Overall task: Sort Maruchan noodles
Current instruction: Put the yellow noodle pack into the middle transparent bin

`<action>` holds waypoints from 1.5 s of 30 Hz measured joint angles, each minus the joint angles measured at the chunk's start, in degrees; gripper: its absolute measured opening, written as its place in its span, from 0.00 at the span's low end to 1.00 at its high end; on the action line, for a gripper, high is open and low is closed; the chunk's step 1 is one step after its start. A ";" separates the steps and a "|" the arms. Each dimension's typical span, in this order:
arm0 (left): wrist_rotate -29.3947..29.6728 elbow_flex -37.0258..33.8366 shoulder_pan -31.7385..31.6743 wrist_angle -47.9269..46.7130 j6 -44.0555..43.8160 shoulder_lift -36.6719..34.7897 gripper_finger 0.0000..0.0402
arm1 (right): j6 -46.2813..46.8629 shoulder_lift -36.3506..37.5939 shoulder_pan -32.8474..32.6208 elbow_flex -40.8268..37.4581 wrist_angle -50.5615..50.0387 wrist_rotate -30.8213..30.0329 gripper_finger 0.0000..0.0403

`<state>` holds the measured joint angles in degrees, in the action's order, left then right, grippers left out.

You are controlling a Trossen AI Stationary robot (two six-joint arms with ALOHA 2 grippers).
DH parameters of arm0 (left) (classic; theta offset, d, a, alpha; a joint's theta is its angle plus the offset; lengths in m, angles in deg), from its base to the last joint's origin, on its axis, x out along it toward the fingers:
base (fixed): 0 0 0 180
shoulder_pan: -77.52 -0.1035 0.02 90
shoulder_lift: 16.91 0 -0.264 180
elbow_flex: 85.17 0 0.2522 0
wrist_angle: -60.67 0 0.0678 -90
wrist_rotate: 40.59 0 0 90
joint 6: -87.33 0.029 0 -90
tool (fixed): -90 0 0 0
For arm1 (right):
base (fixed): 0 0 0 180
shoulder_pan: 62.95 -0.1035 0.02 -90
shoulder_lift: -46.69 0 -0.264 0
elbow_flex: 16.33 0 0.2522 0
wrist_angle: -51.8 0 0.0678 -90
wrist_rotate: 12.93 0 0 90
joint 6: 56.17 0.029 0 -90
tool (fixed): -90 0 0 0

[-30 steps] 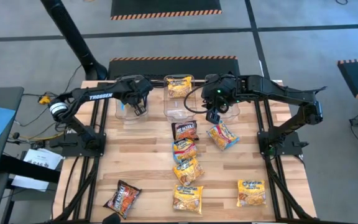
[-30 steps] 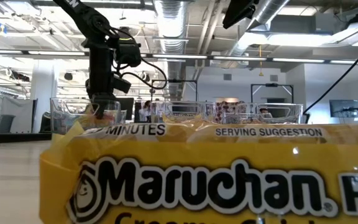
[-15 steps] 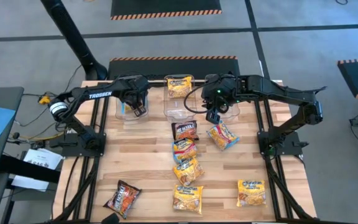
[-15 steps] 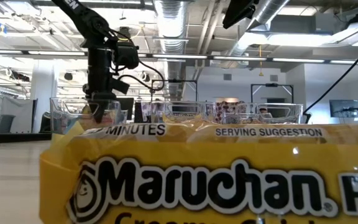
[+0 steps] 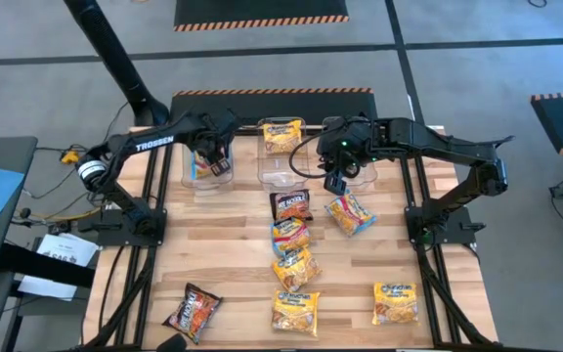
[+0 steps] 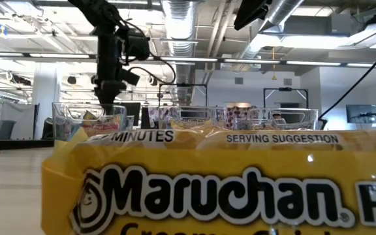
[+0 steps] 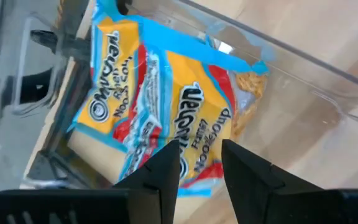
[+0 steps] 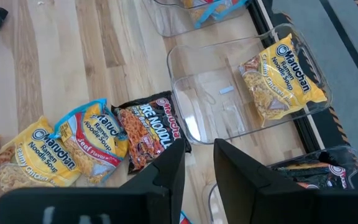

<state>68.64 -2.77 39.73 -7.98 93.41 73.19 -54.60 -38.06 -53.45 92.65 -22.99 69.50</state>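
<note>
The bench (image 5: 223, 254) carries three clear bins along its far edge and loose packets toward the near edge.

The left arm reaches over the left bin (image 5: 206, 168). The left end effector (image 7: 199, 163) hangs directly above this bin, fingers (image 7: 166, 168) parted by a narrow gap and gripping nothing. Directly beneath it, inside the bin, lie two blue-pink-and-yellow packets (image 7: 160, 118), overlapping and tilted.

The right arm reaches over the right bin (image 5: 360, 168). The right end effector (image 5: 334, 182) hangs at the near edge of that bin, fingers (image 8: 166, 171) set narrowly apart with nothing between them. Beyond it, the middle bin (image 8: 241, 93) holds one yellow packet (image 8: 281, 78). Near its fingertips, a black-red packet (image 8: 146, 130) lies flat on the bench, touching a blue-pink packet (image 8: 92, 140), which adjoins another yellow packet (image 8: 39, 158).

Well apart from both end effectors, toward the near edge, lie a second black-red packet (image 5: 193, 311) and two yellow packets (image 5: 396, 302)
</note>
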 joint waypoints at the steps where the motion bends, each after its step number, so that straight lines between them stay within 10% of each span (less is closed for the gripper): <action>1: -0.24 1.26 0.13 -1.57 -0.47 0.00 0.28 | 0.01 0.00 0.02 0.00 -0.15 0.00 0.28; 24: -3.61 4.31 17.56 -6.15 -15.48 -25.09 0.28 | 3.58 0.00 -8.28 0.00 -7.36 6.21 0.40; 45: -9.54 4.22 27.47 -8.68 -23.31 -28.31 0.28 | 2.56 -9.83 -27.40 0.00 2.68 6.21 0.51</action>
<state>59.09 1.45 67.20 -16.65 70.09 44.88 -52.04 -47.88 -80.85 92.65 -20.31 75.71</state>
